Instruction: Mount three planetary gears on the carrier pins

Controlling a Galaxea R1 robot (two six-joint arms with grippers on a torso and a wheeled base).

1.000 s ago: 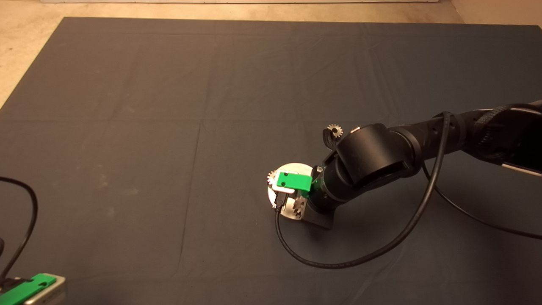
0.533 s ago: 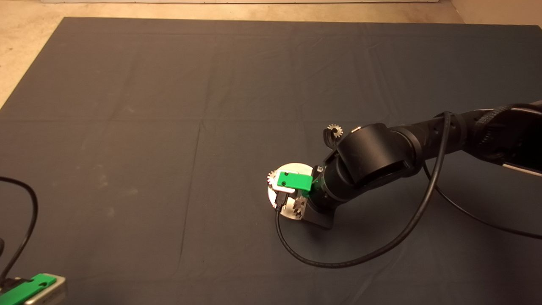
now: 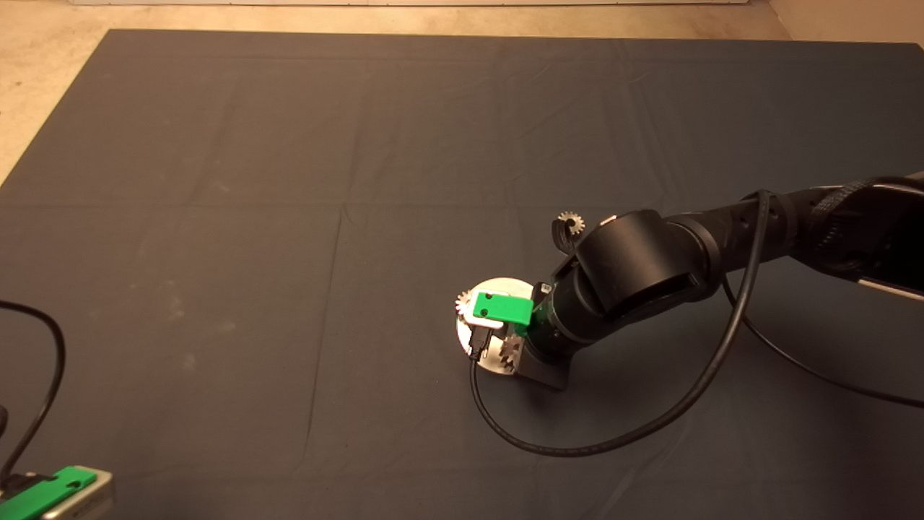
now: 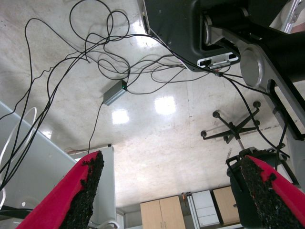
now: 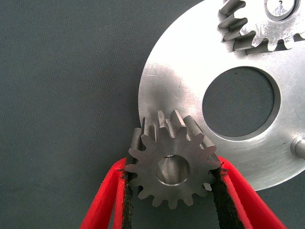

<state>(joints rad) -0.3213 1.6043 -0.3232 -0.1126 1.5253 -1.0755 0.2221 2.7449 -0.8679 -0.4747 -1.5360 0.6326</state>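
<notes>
Right wrist view: the right gripper (image 5: 171, 183) is clamped on a gear (image 5: 172, 160), one black pad on each toothed flank; the bore faces the camera with only plain grey metal showing inside it, and the gear is not visibly on a stud; the gear leans slightly, its far teeth visible along their length

Disc: the carrier disc (image 5: 183, 81) lies flat on the dark mat (image 5: 66, 95); the held gear overlaps the disc rim at the gripper's side of the large centre hole (image 5: 240, 101)

Seated gear: a second gear (image 5: 259, 24) sits on its pin on the far side of the hole, well apart from the held one

Bare pin: one stud (image 5: 300, 145) stands uncovered at the disc edge, beside the right finger and off to the side of the held gear

Head view: the right gripper (image 3: 498, 318) hangs over the disc (image 3: 498, 287); gears show at the disc's left rim (image 3: 462, 302) and lower rim (image 3: 511, 351); the third gear (image 3: 571, 222) lies loose on the mat beyond the disc, just beside the right arm

Key relation: bore axis and disc look nearly but not quite square; my judgement is that the gear must level out and drop flat before release

Nearer arm: the right, by far

Left wrist view: the left gripper (image 4: 176, 193) waits at the mat's lower left corner, fingers spread wide, nothing between them; floor and cables beyond
</notes>
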